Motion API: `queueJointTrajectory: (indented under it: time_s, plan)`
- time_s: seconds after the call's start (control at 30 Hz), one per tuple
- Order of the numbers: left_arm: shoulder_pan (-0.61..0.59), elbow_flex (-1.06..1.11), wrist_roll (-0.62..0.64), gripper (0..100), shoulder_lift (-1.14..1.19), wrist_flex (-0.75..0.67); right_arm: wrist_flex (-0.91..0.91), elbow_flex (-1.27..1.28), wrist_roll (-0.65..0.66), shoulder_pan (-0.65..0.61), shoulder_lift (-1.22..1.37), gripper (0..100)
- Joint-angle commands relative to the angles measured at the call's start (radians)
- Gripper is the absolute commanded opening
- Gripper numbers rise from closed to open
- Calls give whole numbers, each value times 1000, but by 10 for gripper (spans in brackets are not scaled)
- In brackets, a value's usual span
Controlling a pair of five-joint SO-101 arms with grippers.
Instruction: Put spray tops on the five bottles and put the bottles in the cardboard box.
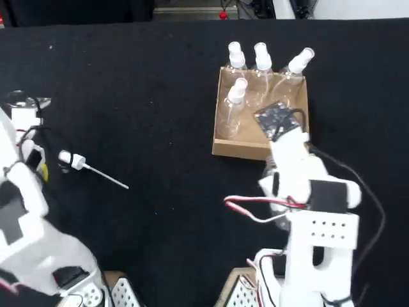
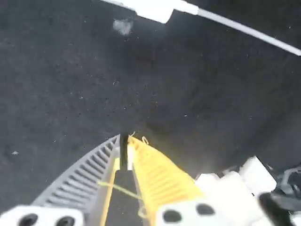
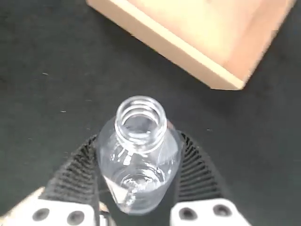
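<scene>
**High view.** I see the cardboard box right of centre on the black tabletop. Four clear bottles stand or lean inside it, each fitted with one of the white spray heads. A loose spray top lies on the tabletop well to the left of the box, with its thin dip tube pointing toward the middle. The right arm stands just in front of the box and covers its own tool. The left arm is cut off by the frame edge.

**Left wrist view.** The left tool is clenched on nothing; its grey and yellow fingers meet at the tips over bare tabletop. The loose spray top lies beyond it, partly cut off at the frame edge.

**Right wrist view.** The right tool grasps the fifth bottle, which is clear and seen mouth-on, its threaded neck open. The fingers hide the bottle's lower sides. A corner of the cardboard box lies near the bottle but apart from it.
</scene>
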Motion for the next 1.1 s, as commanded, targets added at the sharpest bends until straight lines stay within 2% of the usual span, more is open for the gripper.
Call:
queueJointTrajectory:
  time_s: [0.0,0.1,0.2,0.3,0.43,0.57,0.67,0.87,1.07]
  plan:
    - [-13,77,28,60,-216,-46,9,-61,-89,-78,-25,11]
    - [4,73,166,186,-252,-38,9,-67,-100,-112,-30,11]
    - [73,85,328,296,-242,-48,-8,-68,-100,-143,-27,11]
    - [139,111,522,276,-195,-137,-21,-65,-107,-189,-27,11]
    - [202,110,689,272,-104,-272,-46,-59,-107,-265,-25,11]
    - [226,39,779,272,8,-295,-95,-61,-107,-328,-24,11]
    - [200,-30,839,271,97,-288,-110,-53,-109,-381,-24,11]
    - [185,-180,927,268,252,-187,-198,74,-110,-442,-30,11]
    - [170,-297,950,268,353,-180,-328,202,-180,-491,-30,11]
